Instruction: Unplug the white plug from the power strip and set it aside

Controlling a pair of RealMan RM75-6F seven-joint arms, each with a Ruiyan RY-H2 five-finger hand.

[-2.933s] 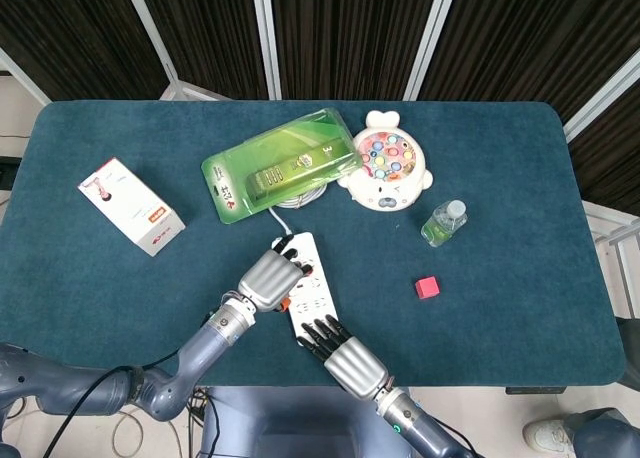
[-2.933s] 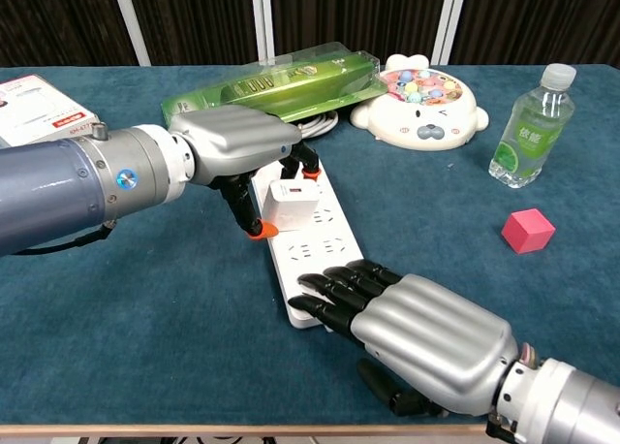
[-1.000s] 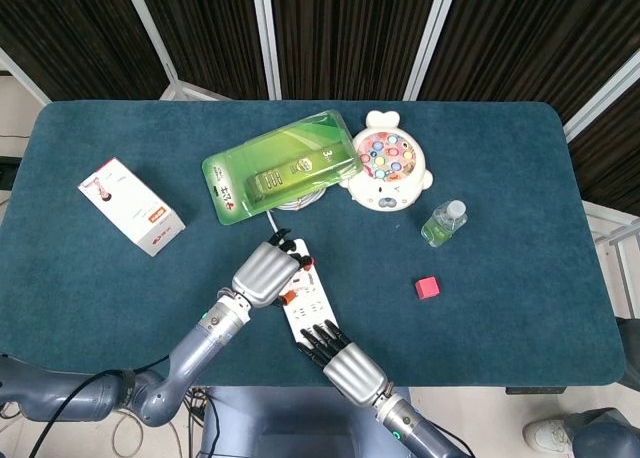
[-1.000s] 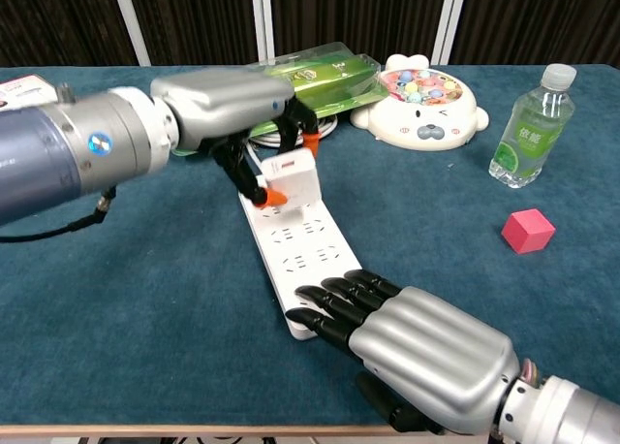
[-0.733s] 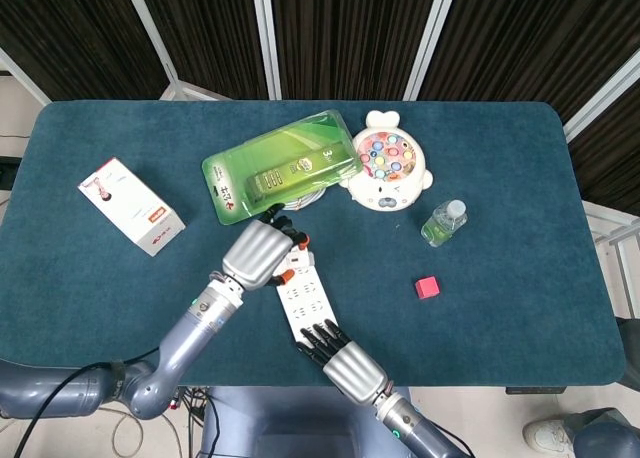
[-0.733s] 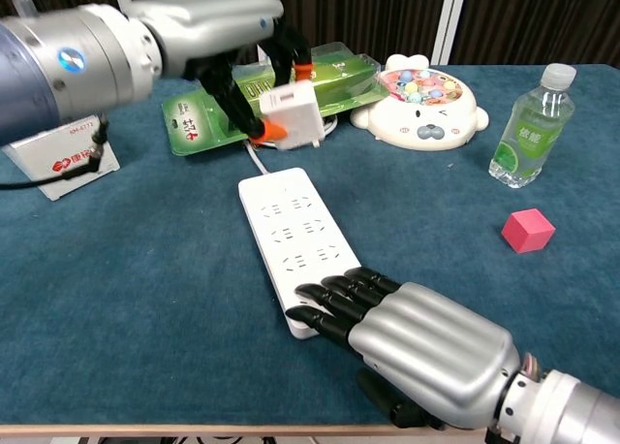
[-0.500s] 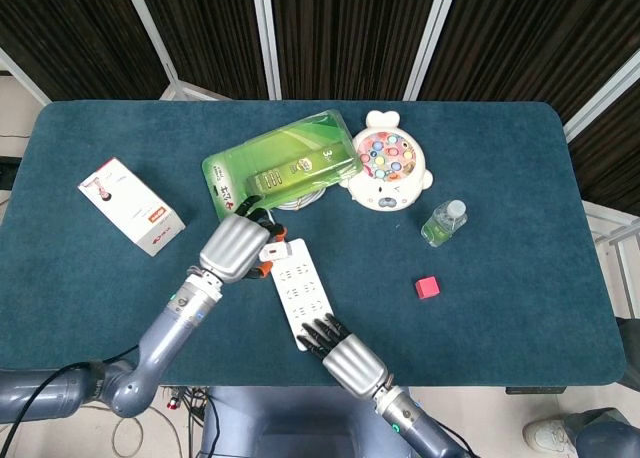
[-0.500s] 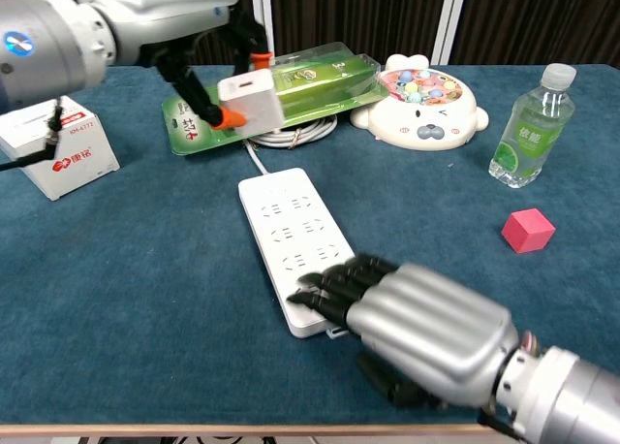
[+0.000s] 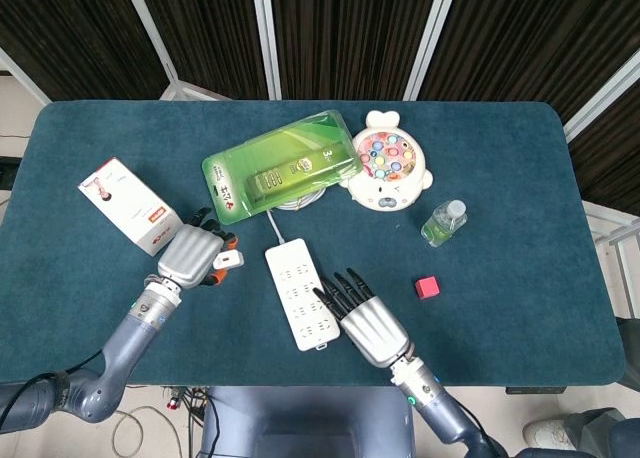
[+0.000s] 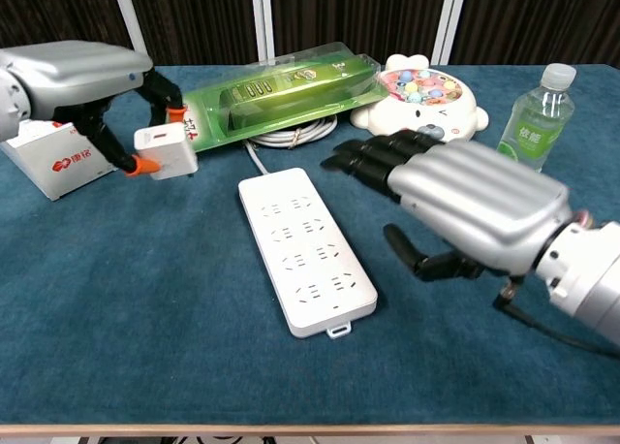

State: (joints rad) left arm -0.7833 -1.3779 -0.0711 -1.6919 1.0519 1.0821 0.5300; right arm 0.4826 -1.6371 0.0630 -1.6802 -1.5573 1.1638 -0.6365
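The white power strip (image 9: 295, 294) (image 10: 303, 250) lies flat near the table's front middle, its sockets bare. My left hand (image 9: 193, 253) (image 10: 73, 74) pinches the white plug (image 9: 228, 260) (image 10: 167, 152) above the cloth, left of the strip and clear of it. My right hand (image 9: 368, 323) (image 10: 463, 202) hovers just right of the strip, fingers spread and straight, holding nothing and no longer touching the strip. The strip's white cord (image 10: 291, 132) coils under the green package.
A green blister package (image 9: 281, 165) (image 10: 281, 88) lies behind the strip. A red-and-white box (image 9: 131, 206) (image 10: 58, 155) sits close to my left hand. A fishing toy (image 9: 386, 161), a small bottle (image 9: 443, 222) and a pink cube (image 9: 428, 288) stand to the right.
My left hand pulled the plug out of the strip, lifted it and carried it left toward the box. My right hand lifted off the strip's near end and moved beside it.
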